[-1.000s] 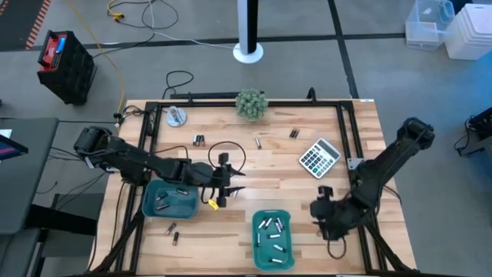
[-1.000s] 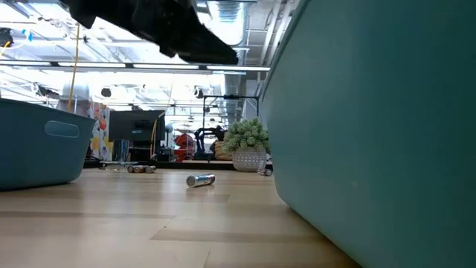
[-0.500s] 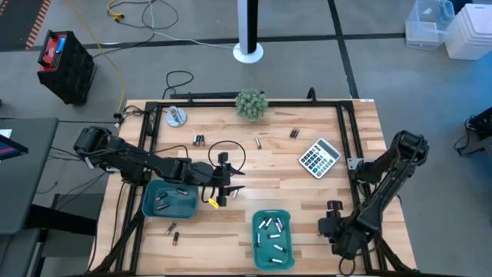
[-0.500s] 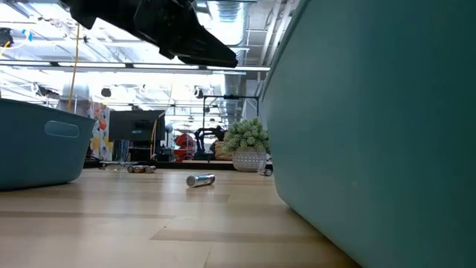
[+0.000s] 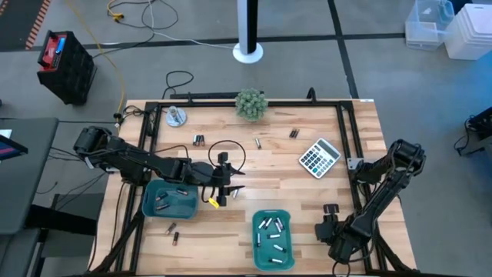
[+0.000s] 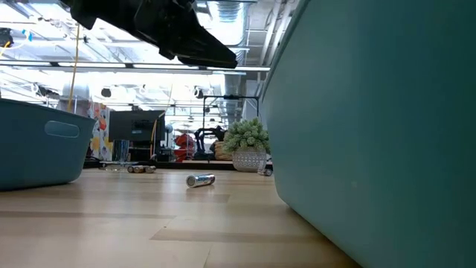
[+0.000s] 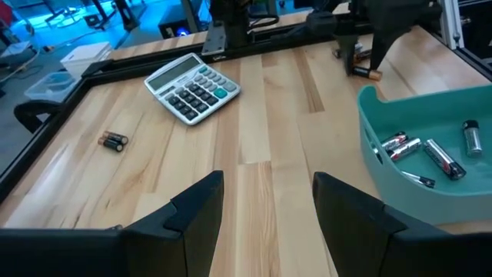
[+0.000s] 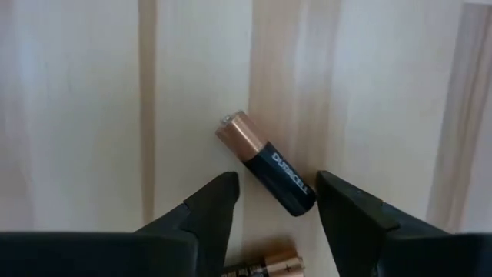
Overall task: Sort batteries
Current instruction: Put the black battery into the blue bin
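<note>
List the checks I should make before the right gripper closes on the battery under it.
1. Right gripper open: ok, its fingers stand apart.
2. Black cylindrical battery with a copper end between the fingers: ok, it lies on the light wooden table.
3. Battery square to the fingers: not ok, it lies slanted.
4. Nothing else near the grasp: not ok, a second copper-ended battery lies close by.
5. Height above the table: ok, it is low enough to grasp.
6. Left gripper out of the way: ok, it is open beside the teal plastic tray, far off.
</note>
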Motion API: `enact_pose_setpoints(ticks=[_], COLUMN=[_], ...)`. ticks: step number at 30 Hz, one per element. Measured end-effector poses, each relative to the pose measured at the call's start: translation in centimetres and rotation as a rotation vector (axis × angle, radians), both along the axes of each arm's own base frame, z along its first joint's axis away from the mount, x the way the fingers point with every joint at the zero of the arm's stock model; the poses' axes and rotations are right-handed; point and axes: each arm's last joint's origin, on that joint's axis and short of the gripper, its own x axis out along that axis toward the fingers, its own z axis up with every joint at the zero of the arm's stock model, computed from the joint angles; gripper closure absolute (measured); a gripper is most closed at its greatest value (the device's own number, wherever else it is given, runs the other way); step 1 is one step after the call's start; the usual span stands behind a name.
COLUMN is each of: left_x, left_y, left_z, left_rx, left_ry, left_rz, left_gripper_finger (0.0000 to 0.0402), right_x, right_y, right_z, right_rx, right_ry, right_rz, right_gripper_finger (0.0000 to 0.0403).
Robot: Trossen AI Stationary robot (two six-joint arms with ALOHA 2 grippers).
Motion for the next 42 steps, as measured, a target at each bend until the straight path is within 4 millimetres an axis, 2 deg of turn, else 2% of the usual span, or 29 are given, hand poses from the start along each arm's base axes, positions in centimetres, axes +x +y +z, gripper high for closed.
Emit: enact_pose_setpoints(ticks=[13,28,38,42], left_x=[-0.1,-0.1,-0.1,-0.1], left_y=[0.0,0.0,0.0,0.0], left_z=[-0.2,-0.2,-0.3,-0.3], left_rx=[-0.010,-0.019,-0.024,-0.024], left_ry=[0.018,0.026,0.029,0.030], left_rz=[0.005,0.009,0.011,0.012], left_gripper_finger=[0.0205,0.0205,0.0205,0.0205], right_x=[1.1,2.2,2.8,3.0], right_y=[0.5,0.3,0.2,0.1], right_z=[-0.4,0.0,0.0,0.1], right_rx=[0.000,0.008,0.017,0.018], right_ry=[0.010,0.000,-0.021,-0.032], right_rz=[0.014,0.013,0.036,0.032], right_gripper_finger=[0.0294,0.0283,0.0346,0.0358])
